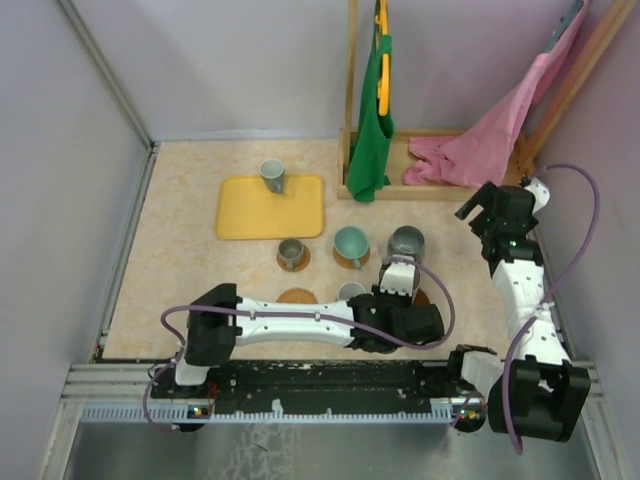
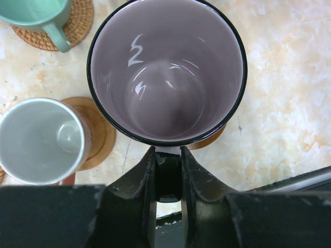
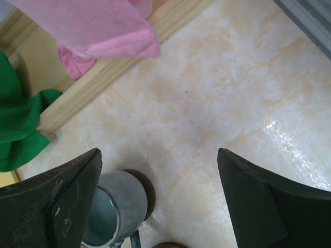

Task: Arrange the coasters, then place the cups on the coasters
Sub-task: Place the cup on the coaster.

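My left gripper is shut on the handle of a dark purplish cup, which stands upright over a brown coaster whose edge shows beneath it. To its left a grey cup sits on a coaster, and a teal cup sits on a woven coaster. In the top view the left wrist hides only part of the dark cup. My right gripper hangs open above bare table, beside a grey cup on a dark coaster.
A yellow tray at the back carries a grey cup. Another grey cup sits on a coaster, and an empty coaster lies nearer. A wooden rack holds a green cloth and a pink cloth.
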Controlling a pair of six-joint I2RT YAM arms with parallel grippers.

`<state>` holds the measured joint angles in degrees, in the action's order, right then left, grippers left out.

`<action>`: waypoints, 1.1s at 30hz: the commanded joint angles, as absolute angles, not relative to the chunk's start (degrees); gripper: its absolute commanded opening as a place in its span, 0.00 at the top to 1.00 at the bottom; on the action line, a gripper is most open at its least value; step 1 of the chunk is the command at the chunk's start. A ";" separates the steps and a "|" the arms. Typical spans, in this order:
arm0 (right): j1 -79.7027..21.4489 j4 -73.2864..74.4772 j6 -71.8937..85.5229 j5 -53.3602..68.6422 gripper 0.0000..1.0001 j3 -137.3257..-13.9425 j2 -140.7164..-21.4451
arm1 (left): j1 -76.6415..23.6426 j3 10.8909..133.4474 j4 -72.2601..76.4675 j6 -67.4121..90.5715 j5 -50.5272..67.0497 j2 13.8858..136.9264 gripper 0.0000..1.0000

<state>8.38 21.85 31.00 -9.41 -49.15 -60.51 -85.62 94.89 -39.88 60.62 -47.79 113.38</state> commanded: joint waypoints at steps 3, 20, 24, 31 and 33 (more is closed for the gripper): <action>8.96 19.30 31.91 -10.74 0.07 -48.25 -57.96 | -87.13 98.62 -39.05 64.18 -52.37 114.92 1.00; 8.96 19.49 32.36 -10.58 0.07 -48.78 -58.36 | -87.89 98.96 -31.49 60.08 -52.82 120.54 1.00; 8.96 19.47 32.40 -10.56 0.07 -48.71 -58.40 | -87.89 99.04 -30.21 59.39 -52.35 121.26 1.00; 8.98 19.13 32.68 -10.38 0.07 -48.09 -58.26 | -87.83 99.80 -29.78 59.22 -51.19 122.79 1.00; 8.97 19.20 32.60 -10.54 0.07 -48.16 -58.16 | -87.76 99.76 -30.15 59.65 -50.82 123.24 1.00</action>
<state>8.40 21.89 32.21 -9.41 -47.88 -59.72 -87.50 97.12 -32.67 59.53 -48.82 122.50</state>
